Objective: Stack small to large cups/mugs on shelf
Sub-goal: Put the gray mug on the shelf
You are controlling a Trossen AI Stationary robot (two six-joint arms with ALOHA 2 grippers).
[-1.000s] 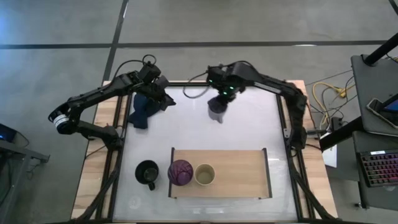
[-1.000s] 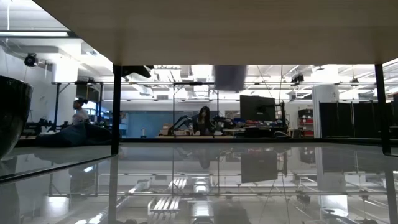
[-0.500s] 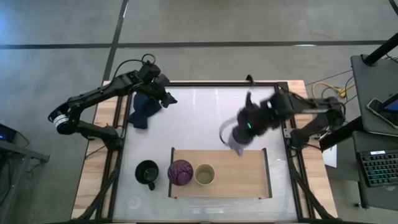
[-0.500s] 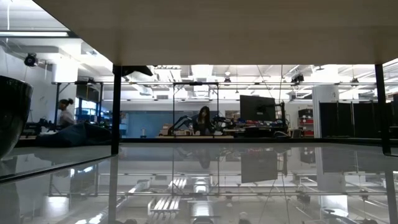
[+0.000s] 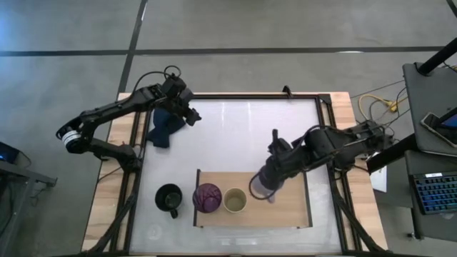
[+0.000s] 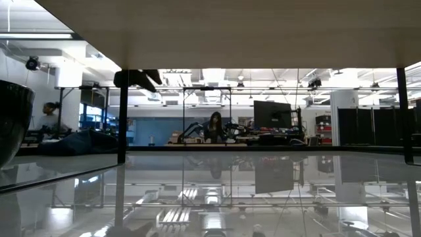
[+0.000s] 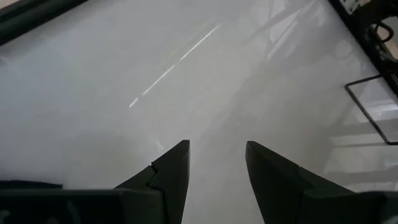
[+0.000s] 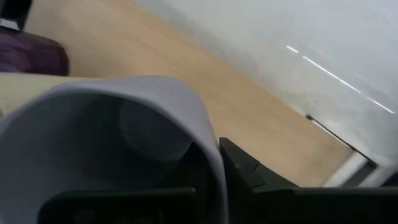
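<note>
My right gripper is shut on the grey-lavender mug over the light-wood shelf, just right of the pale yellow cup. The purple tumbler stands at the shelf's left end, left of the yellow cup. The black mug stands on the white table left of the shelf. My left gripper is open and empty over the table's far left, beside the dark blue cloth; the left wrist view shows it above bare tabletop. My right gripper holds the mug by its rim wall, one finger inside the mug and one finger outside. The fingers come slanting down from the table's far right. The mug is tilted; whether its base touches the shelf, I cannot tell.
The shelf's black end rails stand at both short ends. Bare wood lies right of the held mug. The tumbler and the yellow cup's rim show close beside the mug in the right wrist view. The table's black frame borders the top.
My right gripper has carried the grey-lavender mug from the table's far middle toward the near edge. It swung out to the right, then came over the shelf beside the yellow cup. The mug has stayed in the hold.
</note>
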